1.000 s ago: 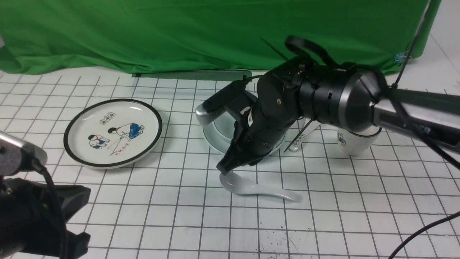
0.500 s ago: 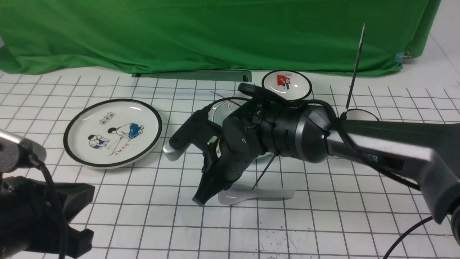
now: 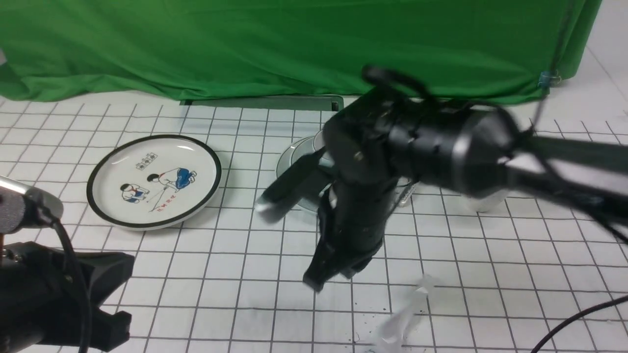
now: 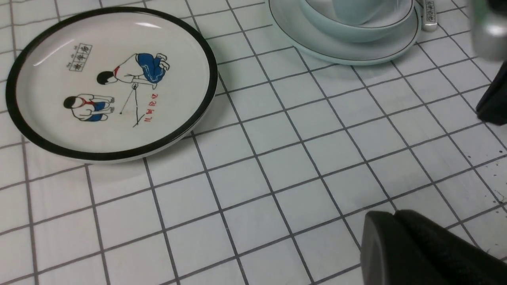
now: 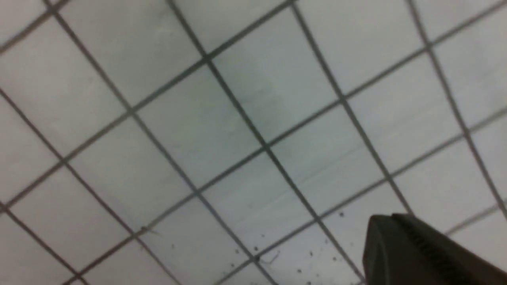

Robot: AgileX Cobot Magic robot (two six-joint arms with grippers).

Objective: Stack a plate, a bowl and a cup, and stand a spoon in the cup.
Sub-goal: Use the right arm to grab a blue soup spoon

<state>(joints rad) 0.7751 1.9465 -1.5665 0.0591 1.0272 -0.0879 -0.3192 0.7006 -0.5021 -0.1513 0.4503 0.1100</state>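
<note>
The spoon (image 3: 405, 316) was a glossy white smear, blurred, low and right of centre in the front view, apart from the right gripper (image 3: 333, 275). The pale cup (image 4: 356, 8), bowl (image 4: 360, 35) and plate (image 4: 344, 53) sat nested at the upper right of the left wrist view. I could not tell either gripper's finger state, including the left gripper. Open gridded table (image 3: 221, 264) lay around.

Pale cup (image 4: 350, 8) nests in bowl (image 4: 336, 32) on plate (image 4: 358, 50); white spoon (image 3: 405, 316) shows blurred, well apart
</note>
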